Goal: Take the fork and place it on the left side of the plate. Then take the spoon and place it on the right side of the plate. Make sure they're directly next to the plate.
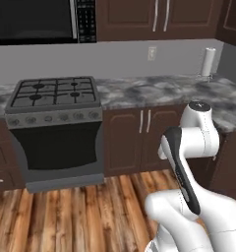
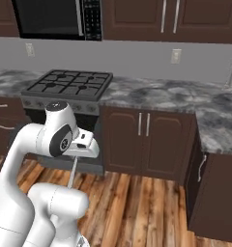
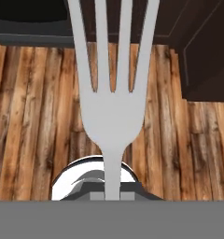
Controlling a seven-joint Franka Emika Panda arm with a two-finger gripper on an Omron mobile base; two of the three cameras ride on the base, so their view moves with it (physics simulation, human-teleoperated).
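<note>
The fingers are pinching the fork (image 3: pixel 111 116), which rises large and close in the hand view with its prong tips cut off at the top edge, above the wooden floor (image 3: pixel 34 121). In the right base view its thin handle (image 2: pixel 73 173) hangs below the hand, the gripper (image 2: pixel 84 147) itself hard to make out.

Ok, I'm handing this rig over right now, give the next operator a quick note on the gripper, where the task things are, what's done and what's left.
Gripper: shut on the fork, which hangs below the hand in the right base view, over the wood floor in front of the stove; its prongs point back up towards the hand.
Plate and spoon: I can't place either from these pictures.
Done: fork picked up.
Left: set the fork directly against the plate's left side, then fetch the spoon and set it directly against the right side.
</note>
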